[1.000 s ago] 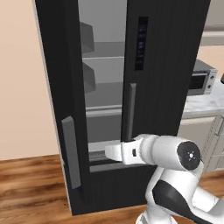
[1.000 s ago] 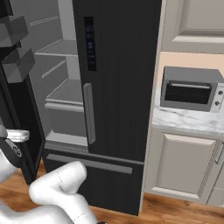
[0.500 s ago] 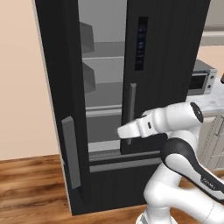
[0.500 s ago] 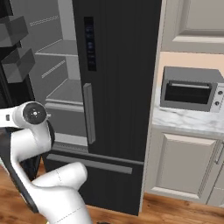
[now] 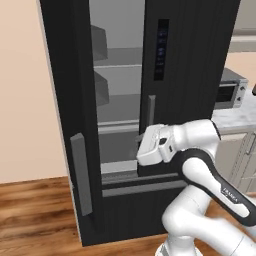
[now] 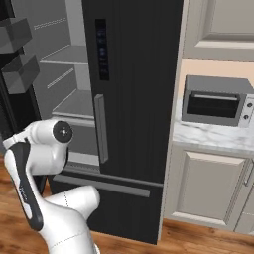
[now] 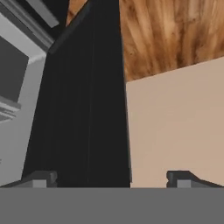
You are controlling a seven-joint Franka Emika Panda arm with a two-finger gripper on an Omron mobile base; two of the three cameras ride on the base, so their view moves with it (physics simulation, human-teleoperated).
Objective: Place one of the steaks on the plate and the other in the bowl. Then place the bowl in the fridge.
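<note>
A kitchen is seen with a brown wooden floor point(image 5: 35, 210) and a plain beige wall point(image 5: 25, 100) to the left of the fridge point(image 6: 134, 99). To the right of the fridge a marble-patterned table point(image 6: 213, 136) is carried on cream cabinets point(image 6: 206, 186), and a grey microwave point(image 6: 218, 101) is set on it against the wall; a further cream cabinet is hung above.

The fridge is tall and black, and it is placed between the wall and the cabinets. Its left door point(image 5: 67, 110) is swung open, so that the grey interior with several flat shelves point(image 6: 74, 104) is exposed, and grey bins are seen on the inside of that door. The right door is closed; a dark control strip and a grey vertical handle point(image 6: 100, 129) are borne on it. A bottom drawer with a grey bar handle point(image 6: 101, 184) is closed below.

The white arm is bent in front of the open compartment. In the hand view the gripper point(image 7: 111, 177) is shown with its fingertips point(image 7: 41, 177) set wide apart and nothing between them, and the black edge of the open door, the wall and the floor are faced.
</note>
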